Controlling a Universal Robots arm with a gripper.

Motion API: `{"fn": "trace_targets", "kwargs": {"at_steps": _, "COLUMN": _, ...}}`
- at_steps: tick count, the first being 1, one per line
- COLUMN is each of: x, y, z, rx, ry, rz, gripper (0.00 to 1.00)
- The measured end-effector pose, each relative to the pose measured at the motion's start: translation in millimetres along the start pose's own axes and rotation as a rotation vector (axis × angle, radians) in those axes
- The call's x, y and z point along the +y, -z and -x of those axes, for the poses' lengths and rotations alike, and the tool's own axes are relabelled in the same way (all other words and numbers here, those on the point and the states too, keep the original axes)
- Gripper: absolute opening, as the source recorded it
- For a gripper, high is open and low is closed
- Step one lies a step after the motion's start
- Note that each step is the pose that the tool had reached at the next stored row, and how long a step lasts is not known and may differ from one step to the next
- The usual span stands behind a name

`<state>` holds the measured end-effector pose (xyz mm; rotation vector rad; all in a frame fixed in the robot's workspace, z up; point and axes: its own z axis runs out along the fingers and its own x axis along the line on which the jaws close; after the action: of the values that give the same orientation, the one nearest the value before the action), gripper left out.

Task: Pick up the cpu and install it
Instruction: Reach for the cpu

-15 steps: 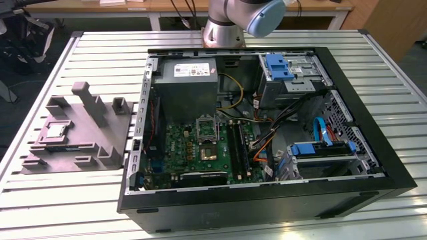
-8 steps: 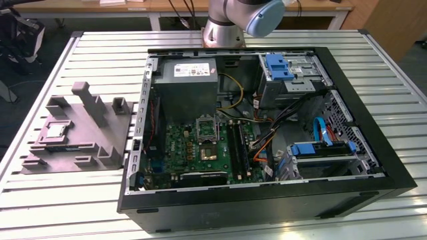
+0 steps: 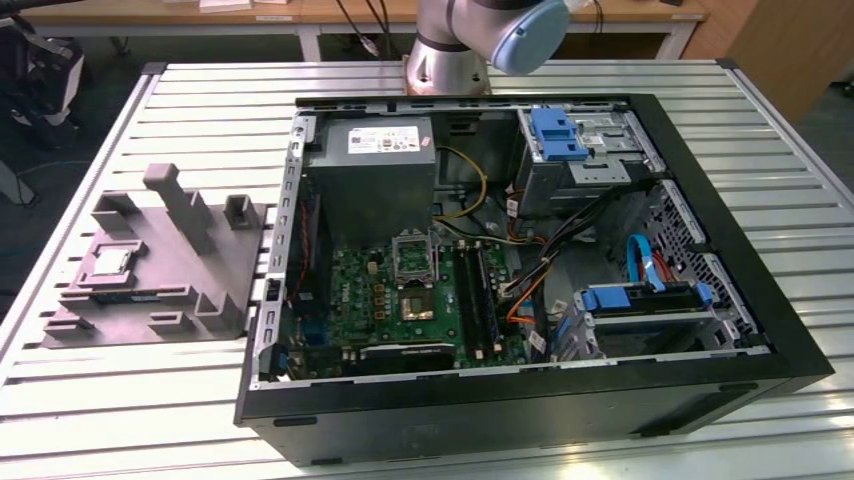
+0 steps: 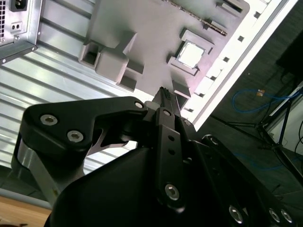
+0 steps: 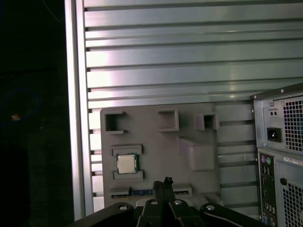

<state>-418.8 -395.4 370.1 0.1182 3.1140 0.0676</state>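
I read my pincer point(image 5: 163, 183) as closed on nothing, its fingers pressed together over the grey fixture point(image 5: 194, 124). The cpu point(image 5: 127, 163) sits in the fixture's recess. Beside it stands the open computer case point(image 3: 534, 420), whose power supply point(image 3: 380, 195) bears a white label point(image 3: 378, 140).

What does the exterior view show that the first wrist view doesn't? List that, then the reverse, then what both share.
Exterior view, not first wrist: the inside of the open black computer case, with green motherboard and dark metal-framed socket, plus the silver-and-blue robot arm.
First wrist view, not exterior: the black fingers, shut on nothing, and the case's grey rear panel with its power inlet.
Both: the small square silvery cpu seated in the grey moulded tray on the slatted metal table.
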Motion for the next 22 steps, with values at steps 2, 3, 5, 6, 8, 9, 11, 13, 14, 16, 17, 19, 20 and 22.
{"fn": "trace_targets", "kwargs": {"at_steps": 2, "x": -0.3, "y": 0.1, "z": -2.9, "rx": 0.0000, "ry": 0.000, "rz": -0.0001, "gripper": 0.11}}
{"fn": "trace_targets", "kwargs": {"at_steps": 3, "x": -0.4, "y": 0.1, "z": -4.6, "rx": 0.0000, "ry": 0.000, "rz": 0.0000, "gripper": 0.11}}
{"fn": "trace_targets", "kwargs": {"at_steps": 5, "x": -0.7, "y": 0.1, "z": -8.5, "rx": 0.0000, "ry": 0.000, "rz": 0.0000, "gripper": 0.11}}
{"fn": "trace_targets", "kwargs": {"at_steps": 6, "x": -0.8, "y": 0.1, "z": -10.3, "rx": 0.0000, "ry": 0.000, "rz": 0.0000, "gripper": 0.11}}
{"fn": "trace_targets", "kwargs": {"at_steps": 8, "x": -1.1, "y": 0.2, "z": -14.1, "rx": 0.0001, "ry": 0.000, "rz": -0.0001, "gripper": 0.11}}
{"fn": "trace_targets", "kwargs": {"at_steps": 9, "x": -1.2, "y": 0.1, "z": -16.2, "rx": 0.0000, "ry": 0.000, "rz": 0.0000, "gripper": 0.11}}
{"fn": "trace_targets", "kwargs": {"at_steps": 11, "x": -1.6, "y": 0.2, "z": -20.7, "rx": 0.0001, "ry": 0.000, "rz": -0.0001, "gripper": 0.11}}
{"fn": "trace_targets", "kwargs": {"at_steps": 13, "x": -1.9, "y": 0.1, "z": -24.9, "rx": -0.0001, "ry": 0.000, "rz": 0.0000, "gripper": 0.11}}
{"fn": "trace_targets", "kwargs": {"at_steps": 14, "x": -2.0, "y": 0.2, "z": -26.6, "rx": 0.0000, "ry": 0.000, "rz": -0.0001, "gripper": 0.11}}
{"fn": "trace_targets", "kwargs": {"at_steps": 16, "x": -2.2, "y": 0.2, "z": -28.2, "rx": 0.0000, "ry": 0.000, "rz": 0.0000, "gripper": 0.11}}
{"fn": "trace_targets", "kwargs": {"at_steps": 17, "x": -2.2, "y": 0.3, "z": -28.3, "rx": 0.0000, "ry": 0.000, "rz": 0.0000, "gripper": 0.11}}
{"fn": "trace_targets", "kwargs": {"at_steps": 19, "x": -2.2, "y": 0.2, "z": -29.2, "rx": 0.0000, "ry": 0.000, "rz": 0.0000, "gripper": 0.11}}
{"fn": "trace_targets", "kwargs": {"at_steps": 20, "x": -2.3, "y": 0.3, "z": -30.6, "rx": 0.0000, "ry": 0.000, "rz": 0.0000, "gripper": 0.11}}
{"fn": "trace_targets", "kwargs": {"at_steps": 22, "x": -2.6, "y": 0.4, "z": -34.2, "rx": 0.0001, "ry": 0.000, "rz": -0.0001, "gripper": 0.11}}
